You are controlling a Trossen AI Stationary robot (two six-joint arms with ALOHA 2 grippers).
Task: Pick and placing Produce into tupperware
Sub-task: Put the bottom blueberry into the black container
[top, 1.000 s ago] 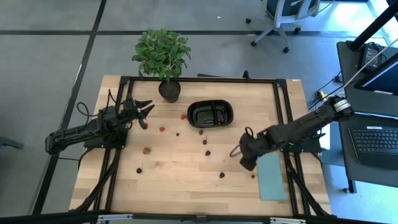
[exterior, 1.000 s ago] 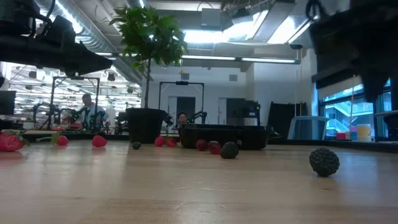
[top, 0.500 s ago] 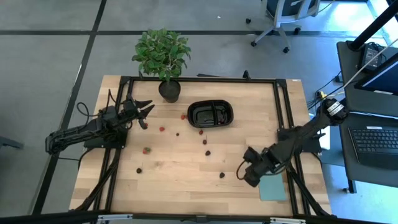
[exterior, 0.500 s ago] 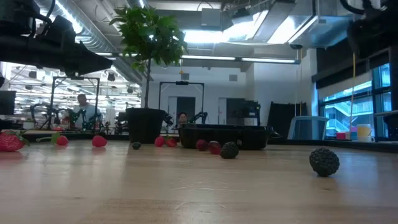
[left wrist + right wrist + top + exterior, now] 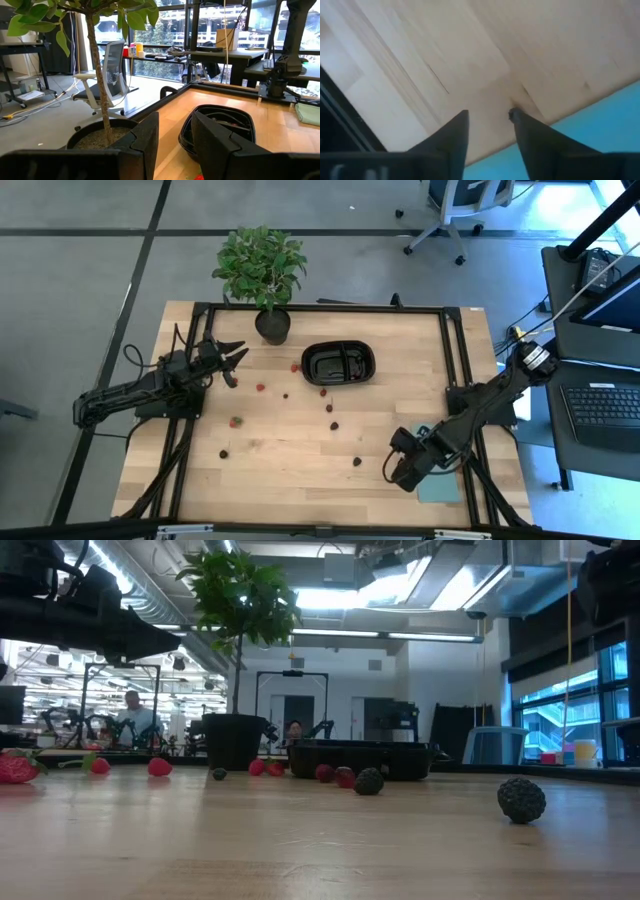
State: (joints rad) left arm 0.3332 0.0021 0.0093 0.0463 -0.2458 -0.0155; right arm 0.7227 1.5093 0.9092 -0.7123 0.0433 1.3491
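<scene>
Near the table's front right corner, the right gripper [image 5: 393,471] is hanging empty, fingers apart, beside the teal mat [image 5: 436,486]. Berries [image 5: 356,461] are lying scattered, some right beside the tray [image 5: 338,363]; descending off-target risks nudging one away.

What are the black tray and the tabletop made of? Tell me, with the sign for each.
The black tray looks like glossy plastic: light glints off its rim and its thin divider.

The tabletop looks like pale wood with a matt finish: parallel plank seams and grain show, though it may be laminate.
</scene>
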